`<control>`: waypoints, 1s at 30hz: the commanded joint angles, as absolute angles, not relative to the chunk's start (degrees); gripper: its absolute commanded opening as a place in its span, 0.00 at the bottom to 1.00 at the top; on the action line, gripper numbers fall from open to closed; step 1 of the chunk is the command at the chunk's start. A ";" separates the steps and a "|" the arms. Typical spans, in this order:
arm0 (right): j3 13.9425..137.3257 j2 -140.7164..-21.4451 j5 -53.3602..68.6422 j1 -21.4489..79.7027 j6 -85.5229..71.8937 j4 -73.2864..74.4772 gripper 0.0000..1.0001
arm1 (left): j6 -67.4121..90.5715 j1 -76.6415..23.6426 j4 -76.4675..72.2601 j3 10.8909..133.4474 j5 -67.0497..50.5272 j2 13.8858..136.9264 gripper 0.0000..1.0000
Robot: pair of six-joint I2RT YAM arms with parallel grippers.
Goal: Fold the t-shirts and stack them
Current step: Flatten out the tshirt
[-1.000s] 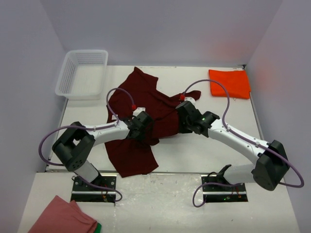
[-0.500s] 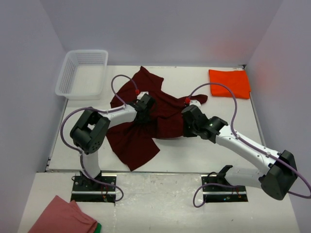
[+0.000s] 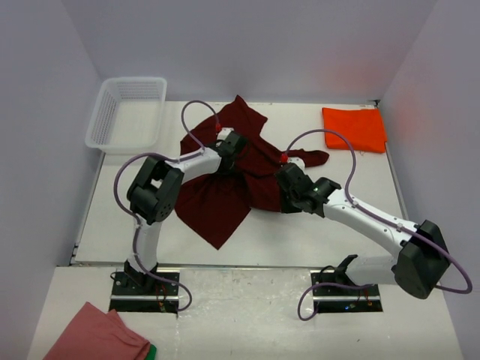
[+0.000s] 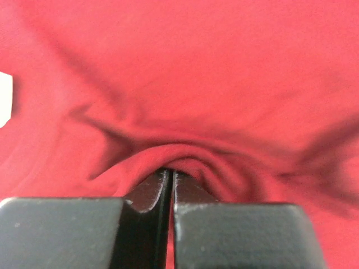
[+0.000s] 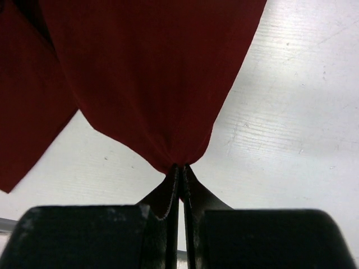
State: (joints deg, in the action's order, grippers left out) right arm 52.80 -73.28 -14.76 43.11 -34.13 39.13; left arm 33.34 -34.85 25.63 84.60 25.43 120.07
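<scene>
Left claw [image 3: 231, 142], in the top view, is closed on a bunched ridge of the maroon t-shirt [image 3: 221, 199] near the middle of the table [image 3: 337, 225], slightly toward 11 o'clock. The right claw [image 3: 289, 187] is pinched onto the same shirt's edge, just toward 3 o'clock from centre. The shirt is crumpled and unfolded. Its long axis runs from a pointed corner at 12 o'clock to another pointed corner at 6 o'clock, and a narrow strip trails off toward 2 o'clock. The orange t-shirt [image 3: 355, 127] lies folded flat at 2 o'clock, well apart from the maroon one. A white mesh basket [image 3: 127, 112] sits at 10 o'clock, and a pink cloth [image 3: 97, 334] with a green edge lies on the near ledge at 7 o'clock.

From the left wrist, the left claw [image 4: 171, 179] has its jaws pressed together on a raised fold of maroon t-shirt [image 4: 185, 84], which fills the frame.

From the right wrist, the right claw [image 5: 179, 171] has its jaws shut on a gathered point of maroon t-shirt [image 5: 151, 73]. The fabric fans out toward 12 o'clock above the white table [image 5: 291, 112].
</scene>
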 commanded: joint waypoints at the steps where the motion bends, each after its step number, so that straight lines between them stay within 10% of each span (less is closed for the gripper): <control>1: 54.32 -74.62 -15.82 43.24 -33.31 36.83 0.00 | 34.19 -36.91 33.13 79.55 37.86 112.18 0.13; 11: 54.76 -75.67 -14.50 43.33 -33.40 35.60 0.00 | 58.83 -54.47 56.48 70.66 60.37 97.12 0.59; 21: 53.44 -72.07 -14.07 43.33 -33.75 36.48 0.00 | 59.41 -57.48 38.77 44.31 34.20 72.28 0.34; 30: 53.17 -71.81 -13.98 43.42 -33.75 36.65 0.00 | 59.33 -58.36 36.83 39.64 25.33 69.43 0.40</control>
